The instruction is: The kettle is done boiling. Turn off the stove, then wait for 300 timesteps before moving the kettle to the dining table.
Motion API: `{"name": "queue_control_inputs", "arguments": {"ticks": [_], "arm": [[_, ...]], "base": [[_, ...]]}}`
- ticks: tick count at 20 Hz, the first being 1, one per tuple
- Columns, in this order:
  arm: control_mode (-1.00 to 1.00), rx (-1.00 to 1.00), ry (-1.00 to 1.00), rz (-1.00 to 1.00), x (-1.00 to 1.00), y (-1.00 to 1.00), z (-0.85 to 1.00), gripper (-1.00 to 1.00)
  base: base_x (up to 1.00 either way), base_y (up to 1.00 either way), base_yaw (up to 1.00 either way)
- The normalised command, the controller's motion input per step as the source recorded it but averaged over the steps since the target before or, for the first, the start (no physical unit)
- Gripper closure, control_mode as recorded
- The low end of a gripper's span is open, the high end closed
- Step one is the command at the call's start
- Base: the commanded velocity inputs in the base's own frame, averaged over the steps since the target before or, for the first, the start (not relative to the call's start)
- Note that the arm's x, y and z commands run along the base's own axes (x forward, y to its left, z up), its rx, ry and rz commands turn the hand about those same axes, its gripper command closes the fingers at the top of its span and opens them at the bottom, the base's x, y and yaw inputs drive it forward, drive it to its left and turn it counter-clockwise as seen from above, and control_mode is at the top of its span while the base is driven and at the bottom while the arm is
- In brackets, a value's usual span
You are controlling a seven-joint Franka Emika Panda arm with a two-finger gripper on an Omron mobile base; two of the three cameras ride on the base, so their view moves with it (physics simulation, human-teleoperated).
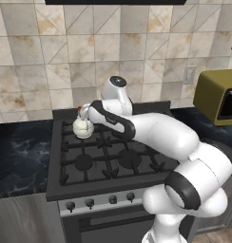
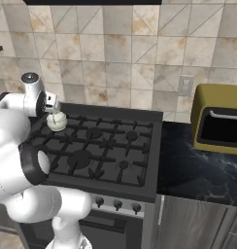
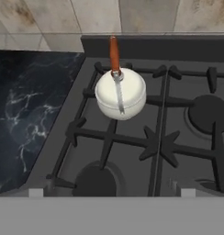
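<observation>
While the small white rounded kettle [image 3: 120, 93] rests on the black gas stove's [image 1: 113, 156] far-left grate, spread-open fingers [image 1: 82, 112] hover beside its red-orange handle [image 3: 114, 54], likely for lifting.

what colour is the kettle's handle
Red-orange, with a thin pale strip continuing over the white kettle; the handle shows best in the hand view.

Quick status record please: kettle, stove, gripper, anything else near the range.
kettle: upright on the rear left grate, handle arched over it
stove: black, knobs along the front; whether a burner is lit cannot be told
gripper: open, beside the kettle, not gripping it
toaster oven: olive-yellow, on the counter right of the range
</observation>
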Motion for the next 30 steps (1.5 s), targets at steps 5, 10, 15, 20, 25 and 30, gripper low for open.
{"name": "queue_control_inputs", "arguments": {"ticks": [5, 10, 15, 20, 25, 30], "arm": [[-1.00, -0.05, 0.00, 0.00, 0.32, 0.41, 0.04, -1.00], [-1.00, -0.05, 0.00, 0.00, 0.33, 0.21, 0.00, -1.00], [-1.00, -0.08, -0.04, 0.01, 0.37, 0.00, -0.09, -1.00], [-1.00, -0.03, -0.03, 0.02, 0.32, 0.00, -0.06, -1.00], [-1.00, 0.00, -0.10, 0.03, 0.32, 0.01, -0.15, -1.00], [-1.00, 0.00, -0.11, 0.01, 0.21, 0.00, -0.20, -1.00]], "base": [[0.00, 0.00, 0.00], [0.00, 0.00, 0.00], [0.00, 0.00, 0.00], [0.00, 0.00, 0.00], [0.00, 0.00, 0.00], [0.00, 0.00, 0.00]]}}
